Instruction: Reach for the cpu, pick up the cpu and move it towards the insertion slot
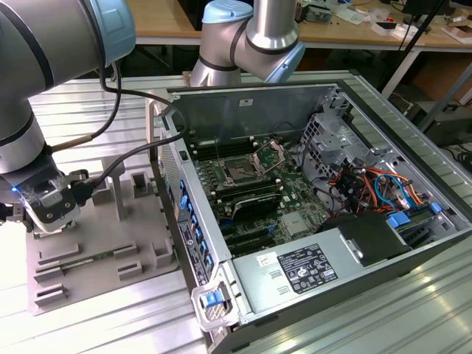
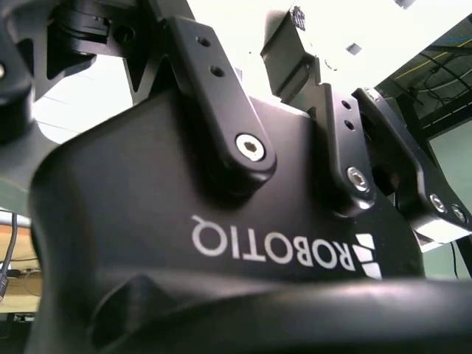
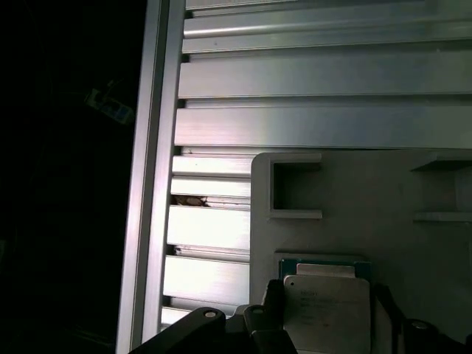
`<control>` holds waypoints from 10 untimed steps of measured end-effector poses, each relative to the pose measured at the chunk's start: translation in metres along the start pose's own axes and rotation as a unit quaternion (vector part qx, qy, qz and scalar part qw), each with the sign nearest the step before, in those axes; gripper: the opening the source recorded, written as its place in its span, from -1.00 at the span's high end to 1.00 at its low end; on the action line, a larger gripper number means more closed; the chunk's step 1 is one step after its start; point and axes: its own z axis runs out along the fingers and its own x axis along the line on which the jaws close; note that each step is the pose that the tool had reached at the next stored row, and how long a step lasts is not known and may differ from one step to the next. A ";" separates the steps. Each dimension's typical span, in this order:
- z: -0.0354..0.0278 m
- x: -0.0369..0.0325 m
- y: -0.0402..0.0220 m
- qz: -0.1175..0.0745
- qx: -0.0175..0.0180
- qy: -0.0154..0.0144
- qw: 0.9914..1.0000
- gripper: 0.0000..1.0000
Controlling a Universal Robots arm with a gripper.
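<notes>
Closest, the gripper [image 1: 48, 221] holds the cpu [image 3: 327, 313] over the grey tray [image 1: 110, 243] at the exterior view's left. The insertion slot [image 1: 240, 173] sits well apart, toward the exterior view's right.

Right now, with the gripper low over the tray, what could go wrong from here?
The cpu is held over the grey tray near raised frames; an off-centre grasp might tilt or drop it.
The insertion slot sits inside the open case, past its side wall; a low carry could strike that wall.
The black cable looping off the wrist could snag there.
</notes>
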 end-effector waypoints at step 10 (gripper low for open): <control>-0.0027 0.0000 0.0003 0.000 0.000 0.000 1.000 -0.09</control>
